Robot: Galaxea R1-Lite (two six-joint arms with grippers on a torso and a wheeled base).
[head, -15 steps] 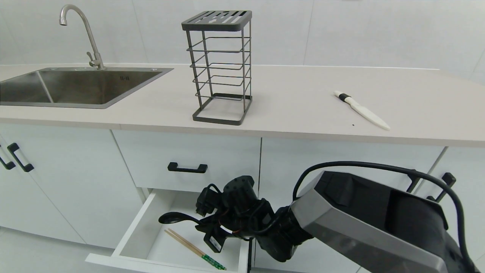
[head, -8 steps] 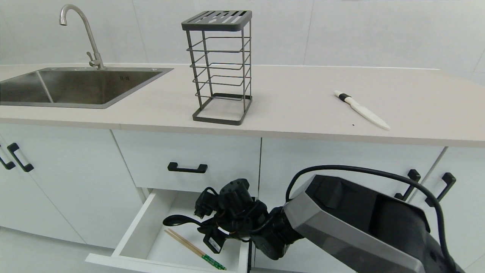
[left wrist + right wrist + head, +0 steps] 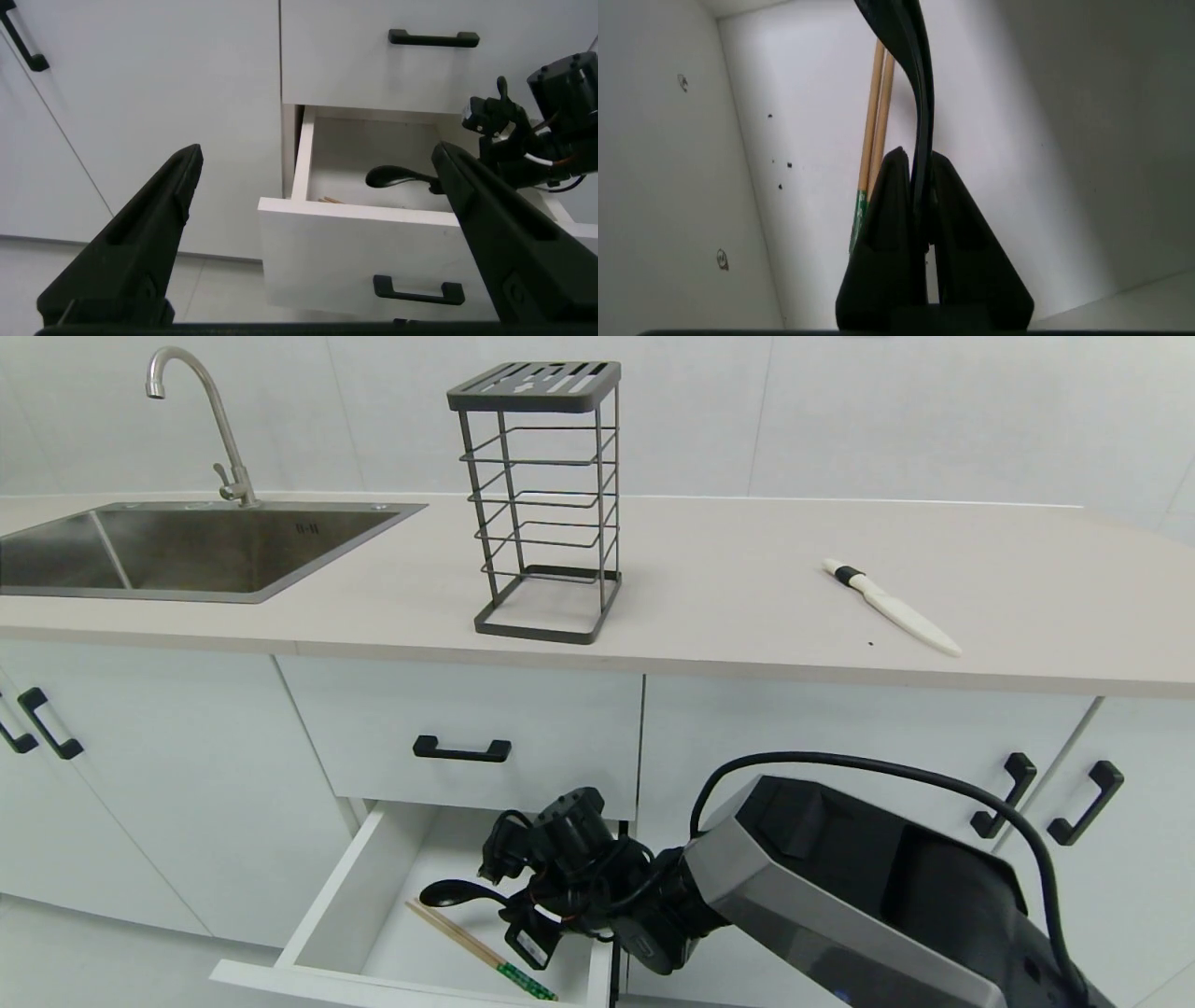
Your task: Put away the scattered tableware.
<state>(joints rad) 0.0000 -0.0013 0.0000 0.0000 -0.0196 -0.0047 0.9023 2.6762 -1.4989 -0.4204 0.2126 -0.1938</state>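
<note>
Looking from the head, we see the right gripper (image 3: 512, 903) pinching the handle of a black spoon (image 3: 456, 893) inside the open drawer (image 3: 331, 896), toward its right wall. We cannot tell whether the spoon's bowl touches the drawer floor. A pair of chopsticks (image 3: 478, 952) lies on that floor, slanting toward the front right corner. On the counter (image 3: 728, 588), a white knife (image 3: 892, 607) lies near the right front edge, a wire rack (image 3: 546, 504) stands mid-counter near the front edge, and a sink (image 3: 187, 546) sits at the left end.

From the left wrist, we see the left gripper (image 3: 316, 159) with its jaws spread wide, outside the drawer and facing its front panel.

From the right wrist, we see the fingers (image 3: 889, 215) pressed together on the spoon handle, with the chopsticks just beyond it.
</note>
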